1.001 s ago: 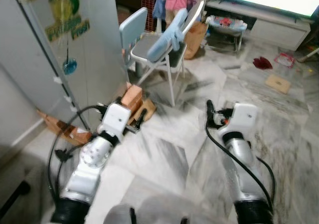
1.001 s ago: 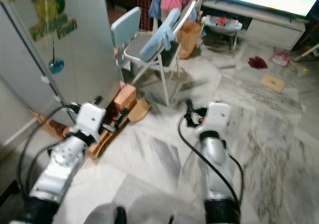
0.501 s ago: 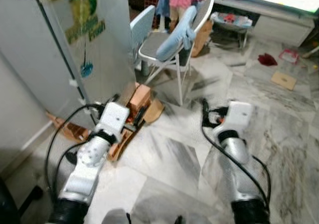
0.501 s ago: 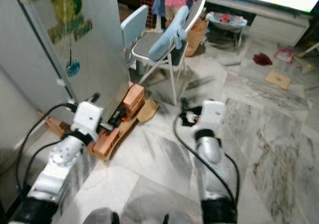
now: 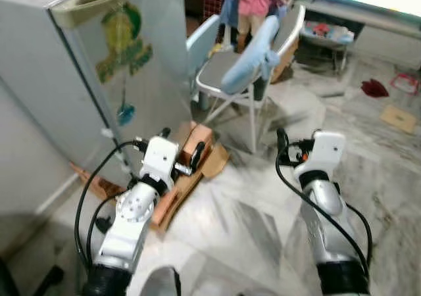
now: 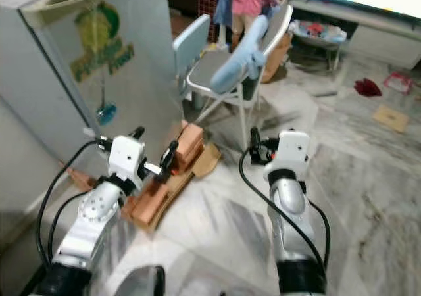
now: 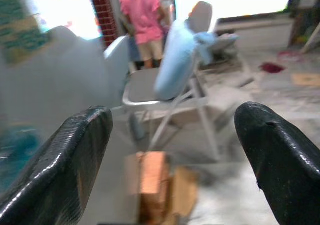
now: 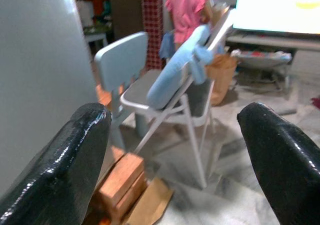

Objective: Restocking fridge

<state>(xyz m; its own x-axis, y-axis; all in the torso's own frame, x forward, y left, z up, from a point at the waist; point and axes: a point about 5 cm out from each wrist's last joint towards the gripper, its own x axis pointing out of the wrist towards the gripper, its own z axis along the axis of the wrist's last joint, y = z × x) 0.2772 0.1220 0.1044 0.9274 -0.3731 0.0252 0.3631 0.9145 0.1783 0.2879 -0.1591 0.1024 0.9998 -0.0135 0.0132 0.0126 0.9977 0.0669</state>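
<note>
One grey fridge (image 5: 79, 79), door sticker-decorated, shut.

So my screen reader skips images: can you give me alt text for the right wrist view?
Two open black fingers of the right gripper frame a white folding chair with a light blue cloth draped over its back, on a marble floor. Below it lie orange blocks on a flat piece of cardboard beside the grey fridge; behind, a person in a pink top stands near a bright screen.
</note>
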